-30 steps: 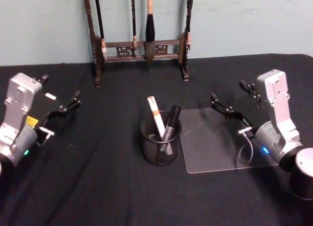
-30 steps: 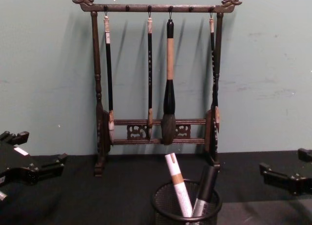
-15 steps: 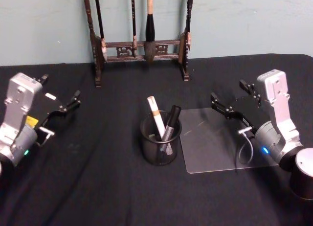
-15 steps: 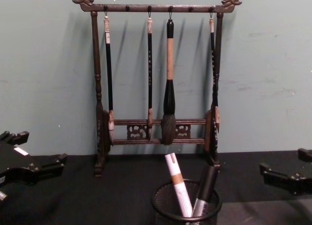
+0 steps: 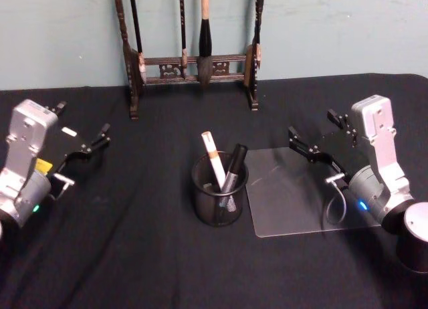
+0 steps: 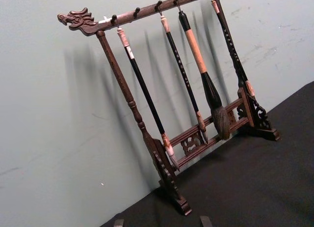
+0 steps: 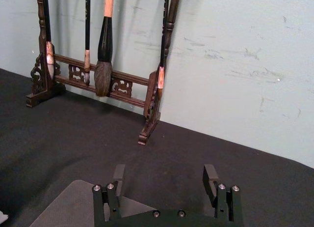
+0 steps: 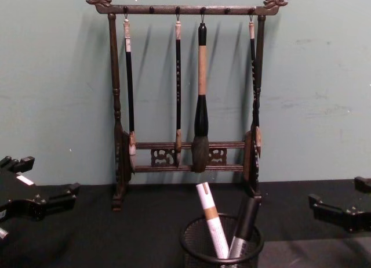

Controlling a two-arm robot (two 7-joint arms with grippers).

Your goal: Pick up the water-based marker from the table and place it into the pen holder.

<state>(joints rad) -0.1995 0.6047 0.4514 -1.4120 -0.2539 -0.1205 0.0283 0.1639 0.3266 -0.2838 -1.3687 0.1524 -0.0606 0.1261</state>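
Note the white marker (image 5: 213,159) standing tilted in the mesh pen holder (image 5: 219,196) beside a dark pen (image 5: 233,167); judge it light, stiff and smooth, best gripped mid-barrel. Your left hand (image 5: 81,136) and right hand (image 5: 319,136) rest apart on either side above the counter (image 5: 134,255), both open and empty.

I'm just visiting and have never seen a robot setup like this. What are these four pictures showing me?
It is a two-armed robot seen through its own cameras: head, chest, and one on each wrist. The left gripper and right gripper sit open and empty at the sides of the black cloth-covered table. In the middle stands a round black wire-mesh pen holder holding a white marker and a black marker, beside a clear plastic sheet. Behind is a carved wooden brush rack.
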